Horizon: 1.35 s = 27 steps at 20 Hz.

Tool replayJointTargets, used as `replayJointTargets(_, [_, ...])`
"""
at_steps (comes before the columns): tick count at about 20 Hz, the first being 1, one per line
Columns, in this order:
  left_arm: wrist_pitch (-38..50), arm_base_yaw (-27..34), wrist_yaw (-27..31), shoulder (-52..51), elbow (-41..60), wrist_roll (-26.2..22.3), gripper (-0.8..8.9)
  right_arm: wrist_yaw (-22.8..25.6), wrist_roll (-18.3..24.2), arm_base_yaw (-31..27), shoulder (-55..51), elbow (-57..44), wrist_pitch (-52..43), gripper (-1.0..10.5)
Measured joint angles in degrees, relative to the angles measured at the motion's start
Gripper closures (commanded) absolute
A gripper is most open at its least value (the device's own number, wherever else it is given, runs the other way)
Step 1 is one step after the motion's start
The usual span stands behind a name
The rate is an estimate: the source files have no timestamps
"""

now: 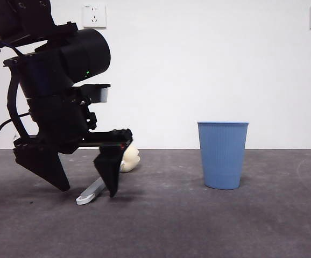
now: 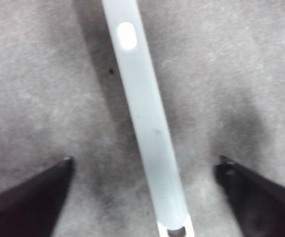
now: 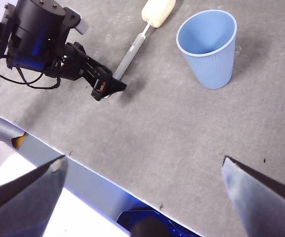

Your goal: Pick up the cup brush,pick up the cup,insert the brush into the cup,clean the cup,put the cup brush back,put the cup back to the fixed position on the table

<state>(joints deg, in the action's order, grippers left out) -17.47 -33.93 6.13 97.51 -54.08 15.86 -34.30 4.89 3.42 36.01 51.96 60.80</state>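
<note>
The cup brush lies flat on the table (image 1: 209,226). Its grey handle (image 1: 91,192) points toward the front and its cream sponge head (image 1: 129,159) lies behind. My left gripper (image 1: 85,185) is open and low over the table, one jaw on each side of the handle (image 2: 147,113), not touching it. The blue ribbed cup (image 1: 223,155) stands upright to the right of the brush, apart from it. My right gripper (image 3: 143,160) is open and empty, high above the table. Its view shows the cup (image 3: 209,49), the brush (image 3: 130,57) and the left gripper (image 3: 108,86).
A white wall with two sockets (image 1: 94,15) stands behind the table. In the right wrist view the table's near edge (image 3: 83,163) runs across, with a pale strip and a blue part (image 3: 142,217) below it.
</note>
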Motion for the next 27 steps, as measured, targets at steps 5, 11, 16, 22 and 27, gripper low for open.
replayJointTargets(5, [-0.72,-0.33,-0.31,0.02,-0.02,0.31,8.26,0.00,-0.17,0.00,0.00,0.00,0.02,3.5])
replayJointTargets(11, [-6.21,-0.33,-0.50,-0.90,-1.60,0.72,8.26,0.00,-1.01,0.00,0.00,0.00,0.02,3.5])
replayJointTargets(16, [-9.29,-0.37,-0.66,-7.52,-2.40,-0.22,8.26,0.00,-2.99,0.17,1.03,0.00,-0.31,3.5])
replayJointTargets(22, [-16.24,-0.37,-2.82,-22.45,-2.51,-2.45,8.26,0.02,-4.55,2.51,7.91,-2.60,-12.39,3.5])
replayJointTargets(27, [-25.20,-0.42,-3.58,-35.06,-2.56,-4.28,8.26,9.53,-8.39,9.66,13.84,-14.03,-31.47,3.5])
